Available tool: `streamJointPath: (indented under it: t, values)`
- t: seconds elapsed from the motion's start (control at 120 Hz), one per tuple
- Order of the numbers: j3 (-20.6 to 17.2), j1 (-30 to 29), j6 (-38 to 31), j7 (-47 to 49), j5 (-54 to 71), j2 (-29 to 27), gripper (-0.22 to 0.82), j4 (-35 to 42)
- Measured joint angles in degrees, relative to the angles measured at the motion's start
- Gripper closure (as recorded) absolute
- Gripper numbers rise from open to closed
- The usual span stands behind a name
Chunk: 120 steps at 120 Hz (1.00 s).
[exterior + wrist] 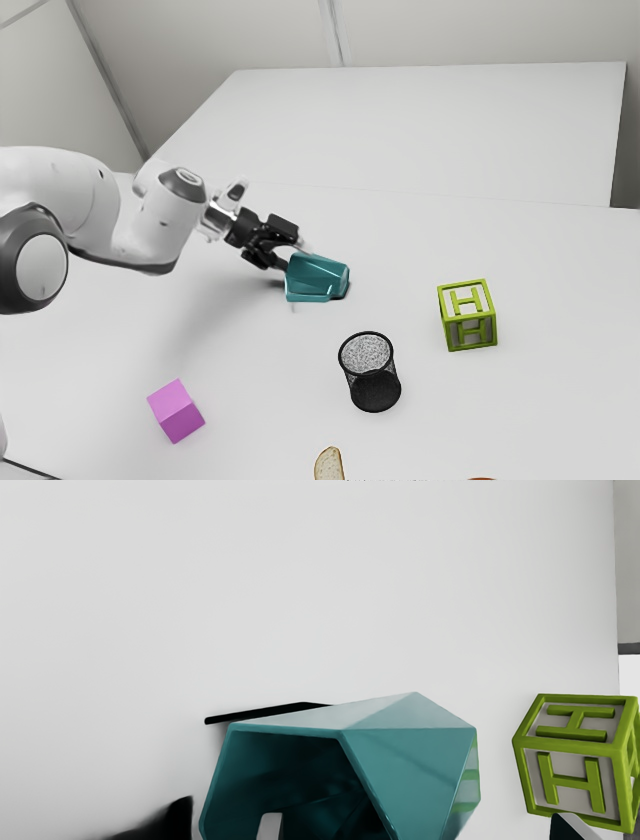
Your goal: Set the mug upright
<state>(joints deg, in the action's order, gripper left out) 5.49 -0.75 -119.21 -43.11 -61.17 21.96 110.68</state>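
Note:
The teal faceted mug (316, 277) lies on its side on the table, its bottom toward the exterior view's right. My gripper (292, 252) is low at the mug's mouth end, coming from the exterior view's left. In the wrist view the dark hollow of the mug (410, 765) faces my hand. The open gripper (417, 827) has one fingertip (270, 826) in front of or inside the mouth, and the other stands beyond the mug's outer wall. How deep the first tip reaches cannot be told.
A green-framed letter block (467, 315) (575, 765) stands past the mug. A black mesh cup (371, 372) is nearer the exterior camera, with a magenta cube (176, 411) and a bread slice (329, 465) close to the exterior view's bottom. All rest on the white table (540, 400).

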Motion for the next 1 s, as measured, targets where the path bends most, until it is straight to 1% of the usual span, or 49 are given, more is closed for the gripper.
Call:
streamJointPath:
  t: [0.192, 0.267, 0.367, 0.542, 0.617, 0.725, 0.833, 0.9, 1.0]
  values:
    - [-0.05, 0.14, 0.5, -5.31, -6.73, 1.26, 0.03, 1.06]
    - [-0.11, 0.14, 1.11, -7.09, -8.25, 1.72, 0.06, 1.06]
    - [-0.24, 0.19, 1.68, -9.16, -9.33, 1.85, 0.17, 1.05]
    - [-0.35, 0.23, 2.16, -12.04, -10.06, 1.89, 0.47, 1.06]
    - [-0.38, 0.29, 2.25, -13.03, -10.16, 1.88, 0.57, 1.06]
    - [-0.43, 0.37, 2.2, -14.19, -10.13, 1.76, 0.65, 1.05]
    - [-0.49, 0.5, 2.11, -15.16, -10.1, 1.0, 0.69, 1.1]
    - [-0.6, 0.6, 2.16, -15.71, -10.16, -0.05, 0.73, 1.49]
    - [-0.7, 0.66, 2.23, -16.42, -10.17, -1.9, 0.75, 2.74]
